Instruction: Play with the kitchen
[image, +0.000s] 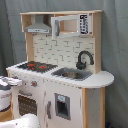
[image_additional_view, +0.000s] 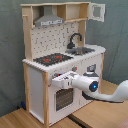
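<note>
Materials: painted and bare wood.
The kitchen (image: 60, 75) has matt white panels and light-wood edges; faucet (image_additional_view: 74, 39) is glossy black; sink (image: 72, 74) looks metallic.

Light wooden tabletop (image_additional_view: 30, 119) seen in the second exterior view, made of joined panels with a seam near the front, the kitchen (image_additional_view: 62, 60) stood directly on it, bare wood left along the near edge.

No legible text, labels or numbers — none on kitchen (image: 60, 75).
</note>
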